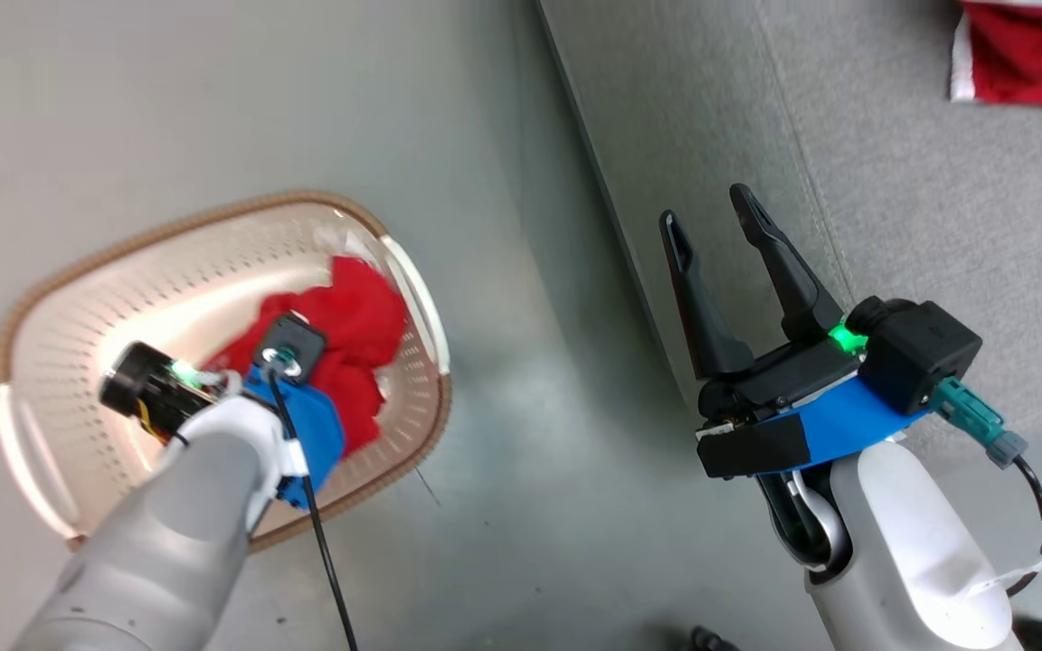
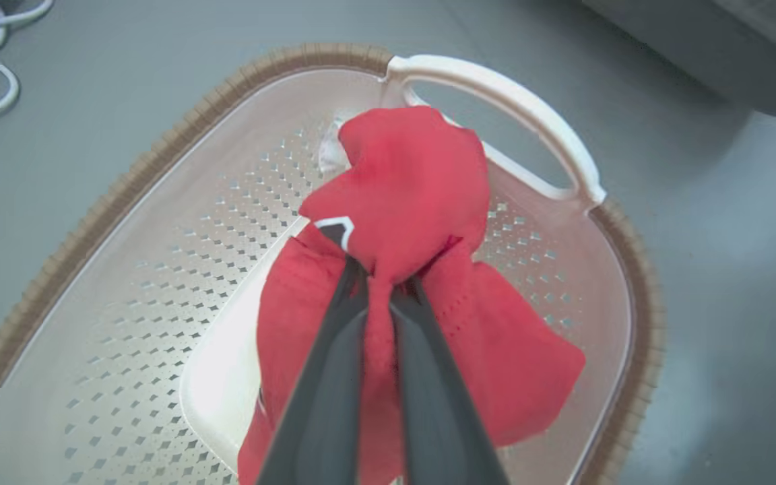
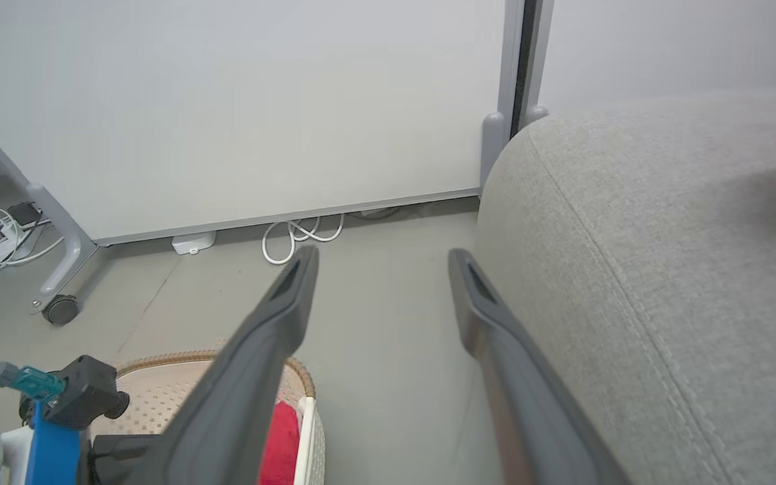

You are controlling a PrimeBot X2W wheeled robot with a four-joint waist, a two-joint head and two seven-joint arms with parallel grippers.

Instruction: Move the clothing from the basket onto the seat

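Note:
The cream basket (image 1: 123,289) with its brown rim stands on the floor at the left of the head view. Inside it lies red clothing (image 1: 349,334), and my left arm reaches down into it. In the left wrist view my left gripper (image 2: 378,283) is shut on a bunch of the red clothing (image 2: 415,195), which drapes over the fingertips above the basket (image 2: 159,269). My right gripper (image 1: 711,217) hangs open and empty at the front edge of the grey seat (image 1: 937,181). Another red and white garment (image 1: 1027,54) lies on the seat at the far right.
Grey floor (image 1: 521,407) separates the basket from the seat. In the right wrist view a white wall panel (image 3: 226,101) stands behind, with coiled white cables (image 3: 294,236) at its foot and a castor leg (image 3: 58,303) at the left.

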